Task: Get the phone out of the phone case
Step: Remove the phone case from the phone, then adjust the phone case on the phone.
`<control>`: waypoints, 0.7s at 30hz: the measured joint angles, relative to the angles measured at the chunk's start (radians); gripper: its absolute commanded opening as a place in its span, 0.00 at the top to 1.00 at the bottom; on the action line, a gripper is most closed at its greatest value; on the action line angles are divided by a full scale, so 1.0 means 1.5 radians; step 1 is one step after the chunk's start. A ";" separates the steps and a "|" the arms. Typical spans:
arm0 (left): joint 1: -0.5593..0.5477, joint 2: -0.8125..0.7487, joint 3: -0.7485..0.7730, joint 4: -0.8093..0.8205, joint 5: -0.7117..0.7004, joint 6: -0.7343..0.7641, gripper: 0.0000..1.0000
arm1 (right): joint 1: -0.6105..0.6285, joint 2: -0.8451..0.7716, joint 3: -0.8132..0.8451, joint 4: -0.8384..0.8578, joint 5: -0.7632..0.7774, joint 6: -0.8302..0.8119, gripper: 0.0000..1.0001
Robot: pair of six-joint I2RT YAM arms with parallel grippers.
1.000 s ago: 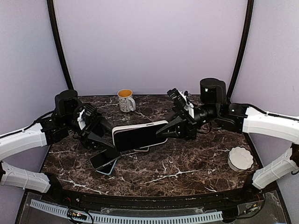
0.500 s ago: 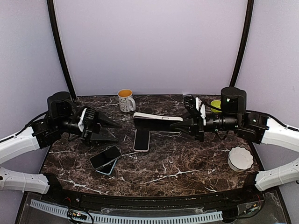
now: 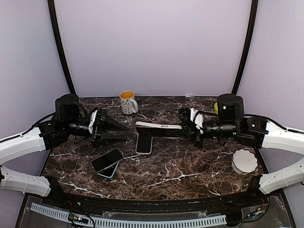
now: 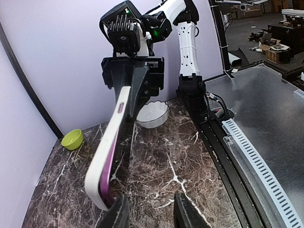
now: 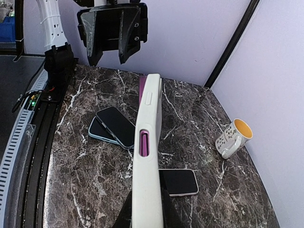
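A white phone case (image 3: 156, 126) hangs level and edge-on over the middle of the table, my right gripper (image 3: 184, 129) shut on its right end. The purple phone (image 4: 107, 175) shows inside it, along the edge and through a side slot (image 5: 144, 144). My left gripper (image 3: 124, 133) sits just left of the case's free end, open, with only marble between its fingers (image 4: 183, 209). In the left wrist view the case (image 4: 111, 142) passes beside the left finger without being held. In the right wrist view the case (image 5: 147, 171) rises from my right gripper (image 5: 146, 209) toward the left gripper (image 5: 109, 59).
A phone (image 3: 144, 142) lies flat under the case. Two stacked phones (image 3: 107, 162) lie at the front left. A mug (image 3: 127, 101) stands at the back, a green bowl (image 3: 219, 107) behind the right arm, and a white bowl (image 3: 244, 160) at the right.
The left gripper backed off left from the case, then came back toward its end with narrower jaws. The right gripper turned the case edge-on and moved it right, then slightly left.
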 measured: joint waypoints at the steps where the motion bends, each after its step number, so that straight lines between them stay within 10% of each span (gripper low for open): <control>1: -0.003 0.005 0.000 0.001 -0.002 -0.001 0.65 | 0.003 0.007 0.001 -0.004 0.000 -0.002 1.00; 21: -0.029 0.018 0.000 0.002 -0.036 0.013 0.66 | 0.027 0.041 0.037 -0.035 -0.017 -0.017 1.00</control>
